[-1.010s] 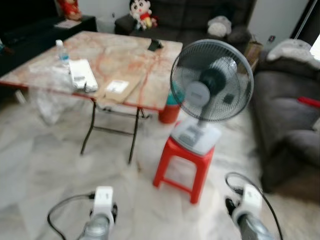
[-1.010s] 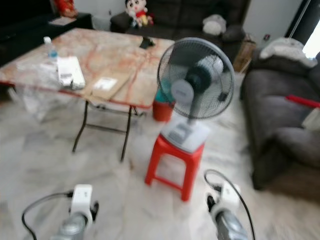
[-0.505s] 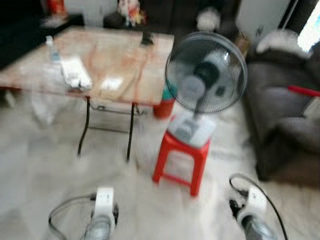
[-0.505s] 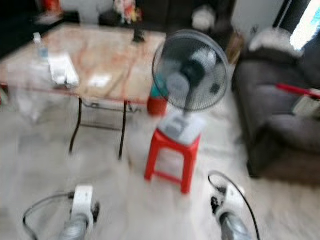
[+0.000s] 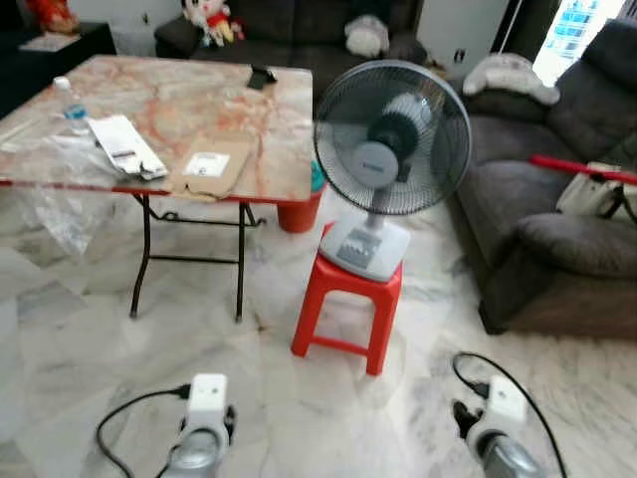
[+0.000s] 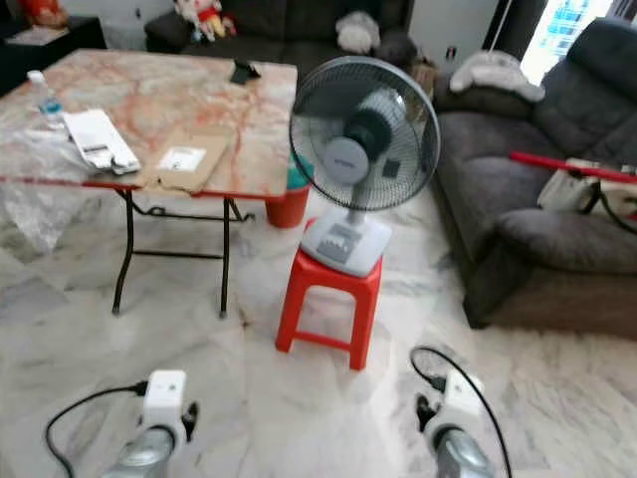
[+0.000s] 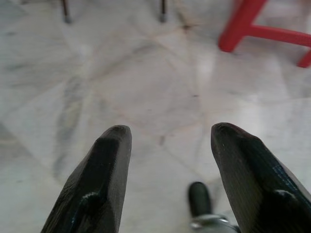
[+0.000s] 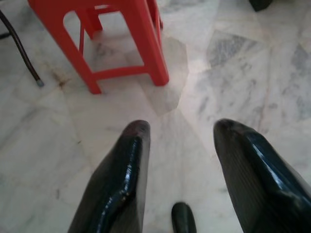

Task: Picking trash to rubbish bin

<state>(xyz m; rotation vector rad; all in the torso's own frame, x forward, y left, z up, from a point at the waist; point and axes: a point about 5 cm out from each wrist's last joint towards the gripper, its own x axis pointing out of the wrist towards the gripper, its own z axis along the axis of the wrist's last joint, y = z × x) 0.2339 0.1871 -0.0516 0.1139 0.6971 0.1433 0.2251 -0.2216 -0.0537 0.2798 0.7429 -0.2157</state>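
A marble-patterned folding table [image 5: 179, 95] at the left carries a plastic bottle [image 5: 72, 103], a white packet [image 5: 124, 147] and a flat cardboard piece [image 5: 211, 167]. A clear plastic bag [image 5: 58, 214] hangs below its near edge. Behind the table's right corner stands a red bin [image 5: 297, 211] with something teal in it, partly hidden by the fan. Both arms hang low over the floor. My left gripper [image 7: 170, 133] is open over bare marble tiles. My right gripper [image 8: 182, 128] is open too, with the red stool [image 8: 119, 34] just beyond it.
A grey fan [image 5: 391, 139] stands on the red stool [image 5: 348, 309] in the middle of the floor. A dark sofa [image 5: 557, 229] runs along the right, another sofa with soft toys [image 5: 299, 25] at the back. Marble floor lies between me and the table.
The camera has moved: the whole scene has slid left and is now sharp, with more of the right sofa in view. Both arms hang as before.
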